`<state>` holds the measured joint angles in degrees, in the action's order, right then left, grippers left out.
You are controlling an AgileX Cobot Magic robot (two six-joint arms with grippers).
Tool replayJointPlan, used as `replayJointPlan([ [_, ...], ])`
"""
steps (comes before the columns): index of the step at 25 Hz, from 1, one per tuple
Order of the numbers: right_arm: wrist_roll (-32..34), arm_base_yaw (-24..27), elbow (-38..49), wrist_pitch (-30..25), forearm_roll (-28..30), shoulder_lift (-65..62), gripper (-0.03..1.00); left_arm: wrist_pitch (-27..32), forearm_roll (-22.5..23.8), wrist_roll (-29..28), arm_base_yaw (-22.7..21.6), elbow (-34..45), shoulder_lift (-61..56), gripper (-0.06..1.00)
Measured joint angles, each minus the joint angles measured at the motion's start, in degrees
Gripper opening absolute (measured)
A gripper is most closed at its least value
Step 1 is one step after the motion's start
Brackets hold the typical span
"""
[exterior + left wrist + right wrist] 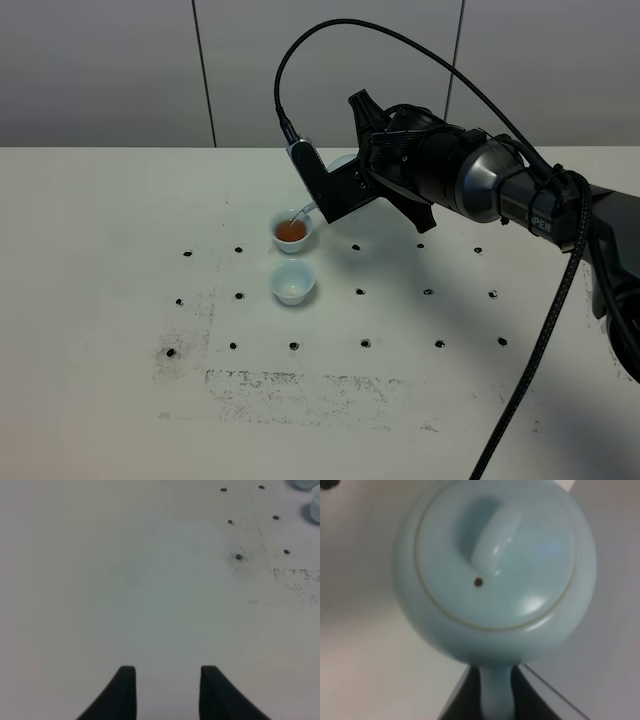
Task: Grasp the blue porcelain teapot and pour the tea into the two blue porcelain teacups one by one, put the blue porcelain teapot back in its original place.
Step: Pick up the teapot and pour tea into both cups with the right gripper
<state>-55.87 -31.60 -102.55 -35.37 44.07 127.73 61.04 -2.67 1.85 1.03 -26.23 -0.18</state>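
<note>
Our right gripper point(495, 700) is clamped on the loop handle of the blue porcelain teapot point(495, 570), which hangs tilted above the table point(100, 300). In the high view its spout point(305, 212) dips over the far teacup point(291, 232), which holds reddish tea. There the pot's long axis runs from the spout at 8 o'clock up to the handle at 2 o'clock. The near teacup point(293, 283) looks empty and sits just beside the filled one, at 6 o'clock from it. We judge the coming move to be a short shift of the spout toward 6 o'clock, keeping the same axis. Our left gripper point(168, 692) hovers over bare table with fingers parted and empty, well apart from the cups, so the right arm is nearer.
</note>
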Motion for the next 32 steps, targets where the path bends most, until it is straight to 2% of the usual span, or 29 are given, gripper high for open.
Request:
replayJointPlan([
  [5,0.17,0.00,0.00,0.00,-0.46,0.00,0.03,0.00,0.00,0.00,0.00,0.00,0.00,0.29],
  [14,0.17,1.44,0.00,-0.11,-7.95,0.00,0.03,0.00,0.00,0.11,0.00,0.00,0.00,0.29],
  [19,0.17,3.01,0.00,-0.17,-18.39,-0.69,0.03,0.00,0.00,0.11,0.00,0.00,0.00,0.29],
  [25,0.21,5.00,0.00,-0.75,-34.09,-1.27,0.03,0.00,0.00,0.05,0.00,0.00,0.00,0.29],
  [32,0.53,5.24,0.87,-3.50,-45.36,-6.59,0.03,0.00,0.00,0.05,0.00,0.00,0.00,0.29],
])
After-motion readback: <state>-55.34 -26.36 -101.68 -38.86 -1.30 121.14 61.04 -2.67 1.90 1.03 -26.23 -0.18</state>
